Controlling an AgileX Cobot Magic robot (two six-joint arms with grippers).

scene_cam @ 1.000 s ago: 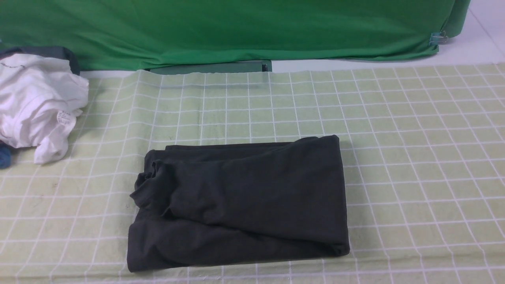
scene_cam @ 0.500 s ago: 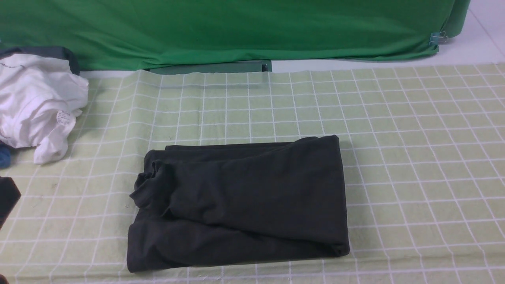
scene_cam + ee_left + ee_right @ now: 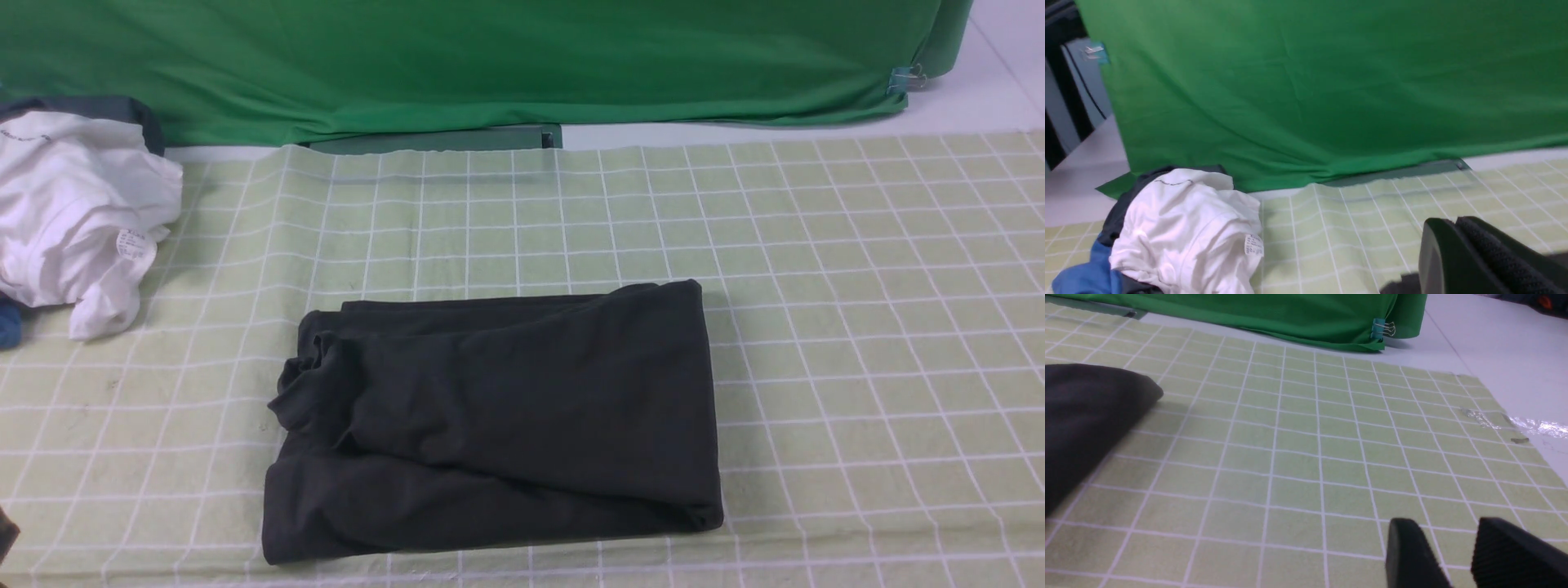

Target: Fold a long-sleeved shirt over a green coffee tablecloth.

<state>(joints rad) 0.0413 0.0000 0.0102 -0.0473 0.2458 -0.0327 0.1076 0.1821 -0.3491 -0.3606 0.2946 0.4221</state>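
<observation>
Long-sleeved shirt [image 3: 490, 420]: black, folded to rough rectangle, lying centre-front on green coffee tablecloth [image 3: 857, 327]. Untouched by either pincer. Right gripper [image 3: 1455, 555]: jaws apart, empty, well off to shirt's right over bare cloth. Left gripper [image 3: 1457, 255]: jaws together, empty, off shirt's left, near white garment [image 3: 77, 216].

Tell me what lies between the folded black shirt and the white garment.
Only bare green coffee tablecloth: the front view shows nothing else between the long-sleeved shirt and the white garment.
</observation>
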